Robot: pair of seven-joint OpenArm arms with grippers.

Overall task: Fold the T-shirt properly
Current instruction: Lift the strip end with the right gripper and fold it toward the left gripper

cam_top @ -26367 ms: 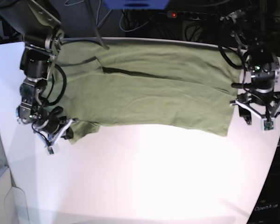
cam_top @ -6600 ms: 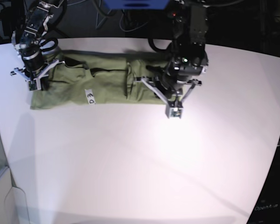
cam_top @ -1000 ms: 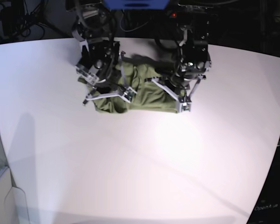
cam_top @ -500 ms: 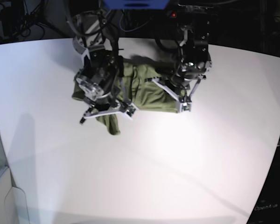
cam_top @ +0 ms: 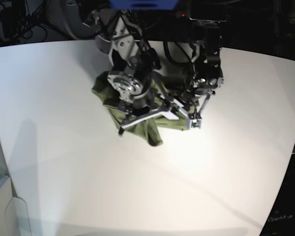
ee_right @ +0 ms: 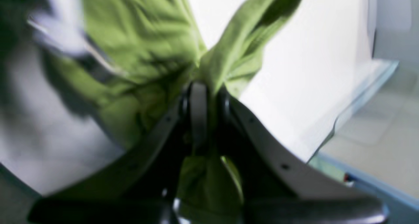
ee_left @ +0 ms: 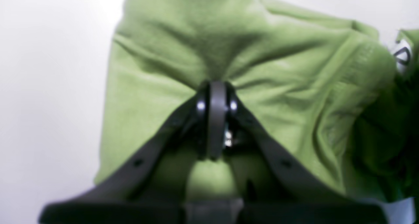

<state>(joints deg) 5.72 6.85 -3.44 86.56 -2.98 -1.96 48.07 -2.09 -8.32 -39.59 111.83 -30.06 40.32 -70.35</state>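
Both grippers pinch the T-shirt (cam_top: pixel 150 132), bunched mid-table at 12 o'clock: left gripper (ee_left: pixel 214 86) clamped on flat cloth, right gripper (ee_right: pixel 204 86) clamped on a raised fold. White table (cam_top: pixel 88 187) all round; right arm (cam_top: pixel 130 73) overhangs the cloth.

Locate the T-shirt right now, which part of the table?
In the base view the T-shirt sits bunched at the table's upper middle, under both arms, with the right gripper and the left gripper each pinching its fabric.
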